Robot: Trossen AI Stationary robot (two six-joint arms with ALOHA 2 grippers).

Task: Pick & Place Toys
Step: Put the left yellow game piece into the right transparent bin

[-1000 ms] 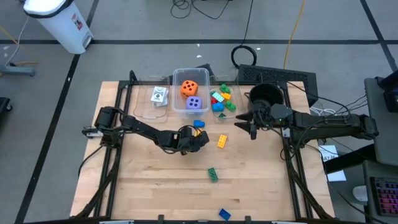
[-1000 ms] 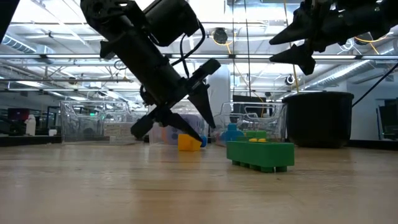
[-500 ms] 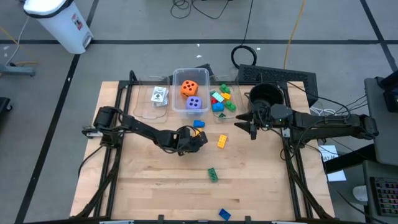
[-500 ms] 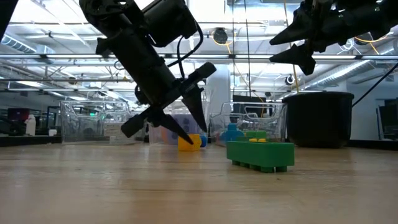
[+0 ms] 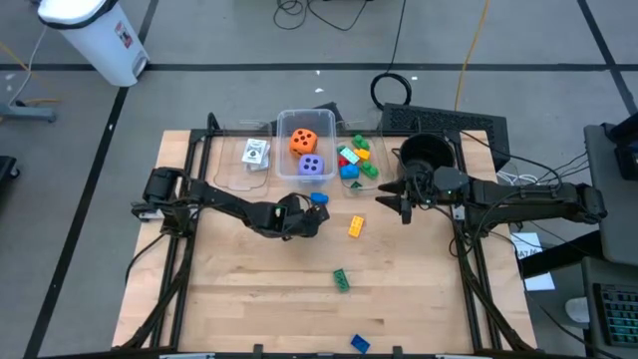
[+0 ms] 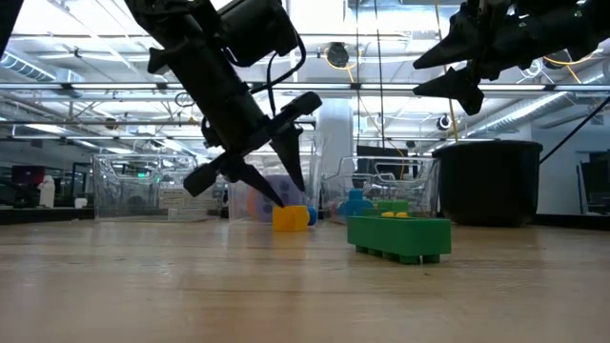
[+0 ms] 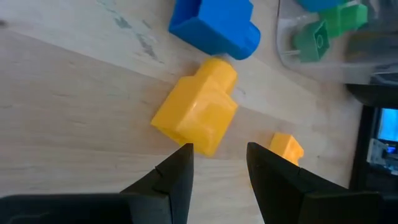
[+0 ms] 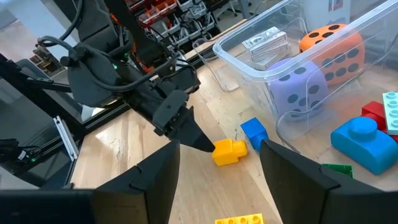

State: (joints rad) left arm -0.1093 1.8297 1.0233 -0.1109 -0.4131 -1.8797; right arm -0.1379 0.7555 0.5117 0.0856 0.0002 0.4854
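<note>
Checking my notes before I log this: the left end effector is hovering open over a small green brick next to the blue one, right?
Not quite: the brick is yellow, not green, as the left wrist view shows. The left end effector is open over it, beside the blue brick.

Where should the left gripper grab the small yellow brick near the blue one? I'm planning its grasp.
Probably across the yellow brick's wider block body, coming from above. Its stud end points toward the blue brick, so the flat sides are free. The left gripper is open just short of it.
</note>
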